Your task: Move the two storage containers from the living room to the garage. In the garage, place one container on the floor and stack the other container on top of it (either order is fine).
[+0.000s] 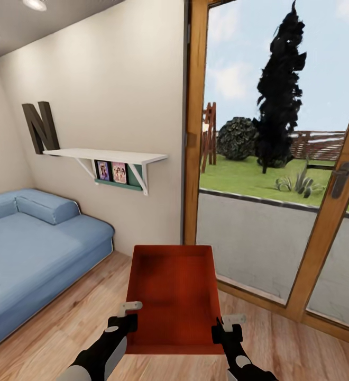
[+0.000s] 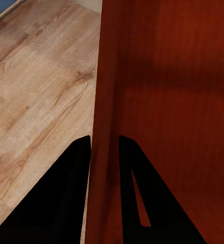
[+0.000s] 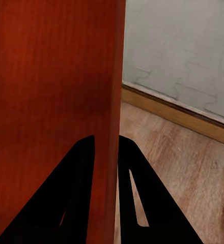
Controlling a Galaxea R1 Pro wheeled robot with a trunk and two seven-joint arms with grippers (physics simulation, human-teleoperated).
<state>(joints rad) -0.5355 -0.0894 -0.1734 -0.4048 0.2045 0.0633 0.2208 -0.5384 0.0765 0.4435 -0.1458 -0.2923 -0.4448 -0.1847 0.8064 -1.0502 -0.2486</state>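
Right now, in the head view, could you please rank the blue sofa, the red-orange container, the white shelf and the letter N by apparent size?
1. Blue sofa, partly cut off.
2. Red-orange container, enlarged by nearness.
3. White shelf.
4. Letter N.

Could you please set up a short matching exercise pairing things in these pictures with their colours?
Things:
1. storage container
2. sofa
3. shelf
4. letter N

Colours:
a. white
b. dark brown
c. red-orange
d. blue

Pairs: 1-c, 2-d, 3-a, 4-b
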